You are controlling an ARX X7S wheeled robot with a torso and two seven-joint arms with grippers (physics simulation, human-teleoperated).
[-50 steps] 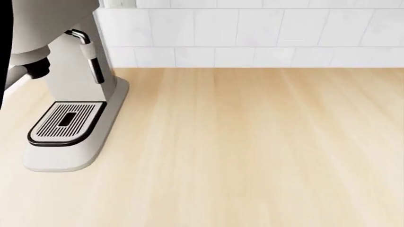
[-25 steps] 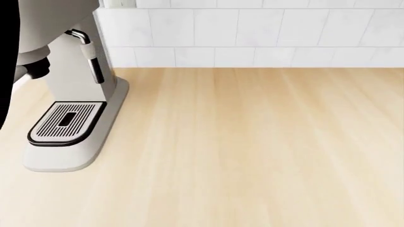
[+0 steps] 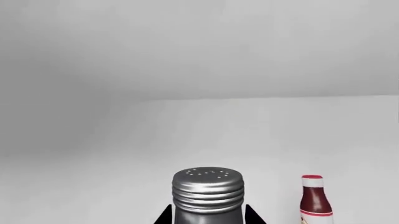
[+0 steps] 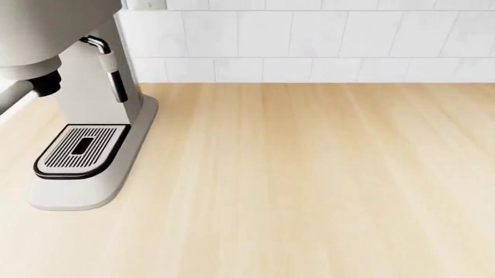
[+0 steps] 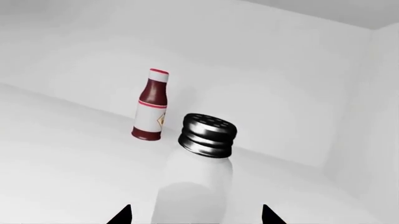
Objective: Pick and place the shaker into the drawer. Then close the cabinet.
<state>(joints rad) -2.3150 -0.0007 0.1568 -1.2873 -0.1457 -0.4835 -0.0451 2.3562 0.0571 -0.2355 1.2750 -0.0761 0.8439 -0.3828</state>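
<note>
White, bare floor (image 3: 81, 186) and walls close in both wrist views, and we take this for the inside of a compartment. We cannot tell whether it belongs to the cabinet or the drawer.

Nearest in the left wrist view, the left gripper (image 3: 209, 217) has its black fingertips (image 3: 164, 216) tight against either side of the dark-bodied shaker with a ribbed metal screw lid (image 3: 208, 191). We judge it clamped on the shaker, though the contact runs off the frame edge. The right gripper (image 5: 194, 217) stands spread wide, clear gaps showing between its tips and a different, white-bodied shaker. A dark red sauce bottle with a red cap and pale label (image 5: 151, 105) stands upright just beyond, apart from the shaker. Farther off is the plain back wall (image 5: 262, 70).

On the head view we see only a pale wooden countertop (image 4: 309, 185), a grey espresso machine with a slotted drip tray (image 4: 85, 116) at far left, and white tiled wall (image 4: 309, 40) behind. Neither arm appears there.

The pick looks to be the step in hand. Next we would lift the shaker straight up, clear of the bottle, and carry it out to the drawer.

Hidden from us are the shaker's base, the cabinet doors and the drawer itself.
</note>
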